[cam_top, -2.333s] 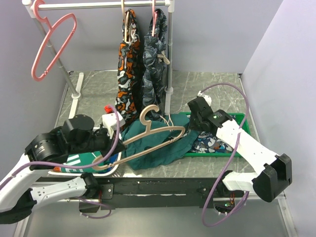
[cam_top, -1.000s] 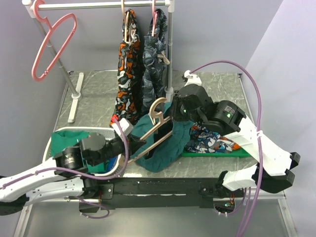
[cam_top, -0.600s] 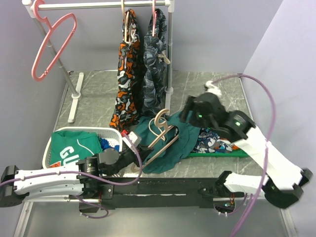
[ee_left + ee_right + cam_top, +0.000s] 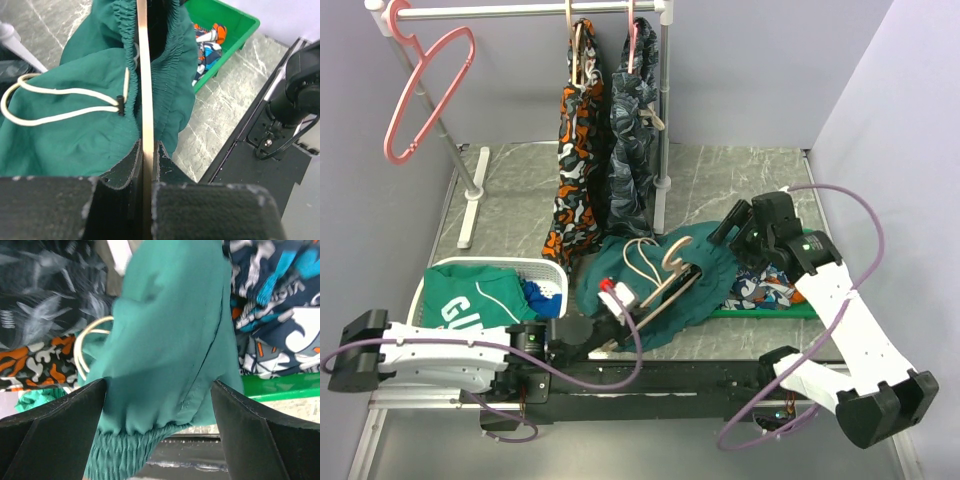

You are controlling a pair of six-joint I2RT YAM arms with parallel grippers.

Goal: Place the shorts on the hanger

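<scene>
Our right gripper (image 4: 159,405) has just let go, jaws wide. The shorts' waistband now holds just one end of the tan hanger (image 4: 660,266), which our left gripper (image 4: 146,150) clamps near the tabletop's (image 4: 720,180) front edge. Hanging is still under way.

1. The shorts (image 4: 75,135) are matt teal cloth, soft-looking, with a puckered elastic waistband. Their drawstring (image 4: 60,92) is off-white cord.
2. The hanger (image 4: 147,100) is tan and smooth with a low sheen. Plastic or wood, hard to call.
3. The tray (image 4: 240,22) is bright green plastic, pretty glossy.
4. The table (image 4: 220,110) has a grey marble-look top, smooth and faintly shiny.
5. The left gripper (image 4: 147,146) has black finger pads (image 4: 120,170), matt and grainy.
6. The basket (image 4: 500,262) is white plastic.
</scene>
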